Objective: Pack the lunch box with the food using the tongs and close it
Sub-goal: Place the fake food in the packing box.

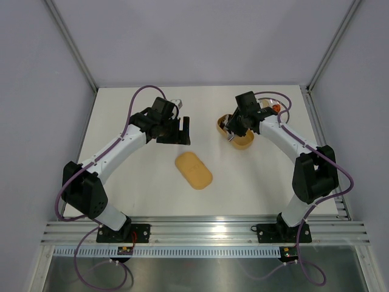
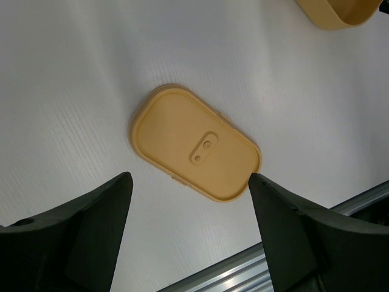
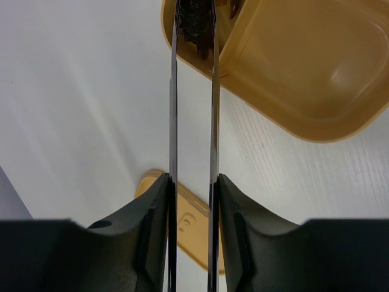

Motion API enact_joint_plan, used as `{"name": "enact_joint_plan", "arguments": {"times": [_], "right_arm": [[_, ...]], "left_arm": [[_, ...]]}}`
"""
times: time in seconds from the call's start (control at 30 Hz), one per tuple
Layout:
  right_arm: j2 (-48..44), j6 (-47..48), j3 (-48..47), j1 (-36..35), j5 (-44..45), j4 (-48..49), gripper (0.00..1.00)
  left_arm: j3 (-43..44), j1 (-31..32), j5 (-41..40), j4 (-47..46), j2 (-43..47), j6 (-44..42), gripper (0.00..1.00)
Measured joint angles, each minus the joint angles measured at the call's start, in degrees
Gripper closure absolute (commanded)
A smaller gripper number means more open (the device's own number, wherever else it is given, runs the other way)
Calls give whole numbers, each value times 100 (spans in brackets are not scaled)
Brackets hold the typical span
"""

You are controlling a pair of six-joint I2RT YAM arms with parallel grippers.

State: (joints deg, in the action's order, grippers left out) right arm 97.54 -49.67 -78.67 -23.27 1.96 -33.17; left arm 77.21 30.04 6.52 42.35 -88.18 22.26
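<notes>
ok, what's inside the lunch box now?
One compartment of the mustard-orange oval plastic lunch box looks empty. In the other, a dark brown food piece lies between the tips of the thin silver metal tongs; the rest is out of frame.

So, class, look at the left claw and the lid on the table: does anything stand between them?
Nothing visible does. The lid lies flat on the bare table, alone, framed in the wrist view by the fingers of the open left claw. The box sits off to one side, clear of the path.
</notes>
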Motion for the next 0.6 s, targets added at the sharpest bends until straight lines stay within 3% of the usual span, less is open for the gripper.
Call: {"name": "enact_joint_plan", "arguments": {"times": [0.17, 0.6], "right_arm": [[-4, -11, 42, 0, 7, 37, 53], [-387, -2, 81, 0, 337, -142, 54]], "left_arm": [[-76, 0, 0, -4, 22, 0, 19], [-92, 0, 0, -2, 39, 2, 19]]}}
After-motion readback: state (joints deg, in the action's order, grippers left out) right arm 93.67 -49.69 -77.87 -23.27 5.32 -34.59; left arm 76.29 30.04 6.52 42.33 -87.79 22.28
